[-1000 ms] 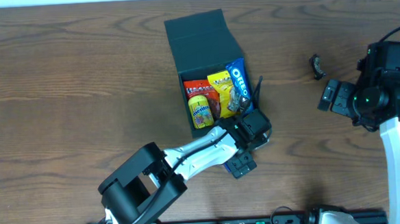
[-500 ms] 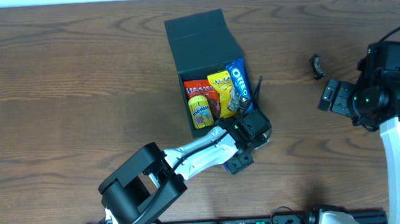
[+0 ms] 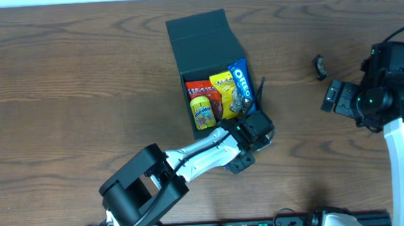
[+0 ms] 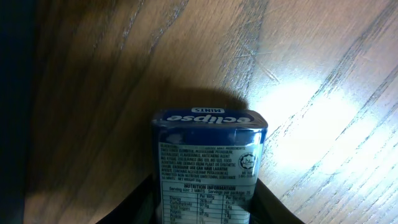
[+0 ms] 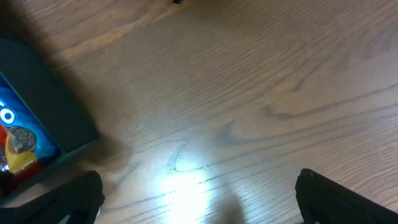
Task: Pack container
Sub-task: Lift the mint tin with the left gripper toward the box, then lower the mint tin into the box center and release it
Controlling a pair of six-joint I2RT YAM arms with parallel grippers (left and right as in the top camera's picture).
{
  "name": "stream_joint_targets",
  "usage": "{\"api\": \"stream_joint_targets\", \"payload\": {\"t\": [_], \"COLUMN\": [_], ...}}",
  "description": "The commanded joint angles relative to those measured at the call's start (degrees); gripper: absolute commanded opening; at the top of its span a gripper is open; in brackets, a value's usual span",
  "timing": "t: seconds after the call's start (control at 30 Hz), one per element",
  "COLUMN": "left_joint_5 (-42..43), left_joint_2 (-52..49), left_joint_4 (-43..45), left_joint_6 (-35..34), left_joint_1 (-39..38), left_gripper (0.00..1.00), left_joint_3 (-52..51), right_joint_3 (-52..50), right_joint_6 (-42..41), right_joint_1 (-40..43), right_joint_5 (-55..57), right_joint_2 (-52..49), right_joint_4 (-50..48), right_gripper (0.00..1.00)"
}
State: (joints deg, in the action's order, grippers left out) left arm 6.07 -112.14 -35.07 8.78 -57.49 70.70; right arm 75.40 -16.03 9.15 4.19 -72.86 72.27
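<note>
Overhead, container [image 3: 199, 38] just beside left pincer [image 3: 238, 163], mint pack [image 4: 208, 158] between jaws

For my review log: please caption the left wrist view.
Blue Eclipse mints pack on the wooden table, flanked by the left gripper.

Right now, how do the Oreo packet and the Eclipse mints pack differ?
The Oreo packet sits inside the container, against its right wall; the Eclipse mints pack lies outside it on the table. The Oreo packet shows its white logo; the mints pack shows its nutrition panel. Both are blue.
</note>
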Motion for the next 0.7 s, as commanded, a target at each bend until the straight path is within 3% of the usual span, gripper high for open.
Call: {"api": "stream_joint_targets", "payload": {"t": [0.0, 0.13, 0.5, 0.67], "left_joint_5": [1.7, 2.0, 2.5, -5.4], "left_joint_2": [-1.0, -0.8, 4.1, 7.1], "left_joint_4": [-0.2, -1.0, -11.3, -15.3], "left_joint_6": [-0.8, -2.7, -4.2, -16.5], "left_joint_1": [0.0, 0.0, 0.1, 0.2], "left_gripper": [0.19, 0.06, 0.06, 0.06], "left_joint_3": [0.9, 2.4, 13.8, 18.6], "right_joint_3": [-0.2, -0.2, -0.2, -0.2], "right_joint_6": [0.7, 0.7, 0.7, 0.7], "right_joint_1": [0.4, 0.4, 0.4, 0.4], "right_joint_5": [-0.2, -0.2, -0.2, -0.2], "right_joint_2": [0.1, 0.1, 0.1, 0.1], "right_joint_4": [-0.1, -0.1, -0.1, -0.1], "right_gripper": [0.99, 0.99, 0.99, 0.99]}}
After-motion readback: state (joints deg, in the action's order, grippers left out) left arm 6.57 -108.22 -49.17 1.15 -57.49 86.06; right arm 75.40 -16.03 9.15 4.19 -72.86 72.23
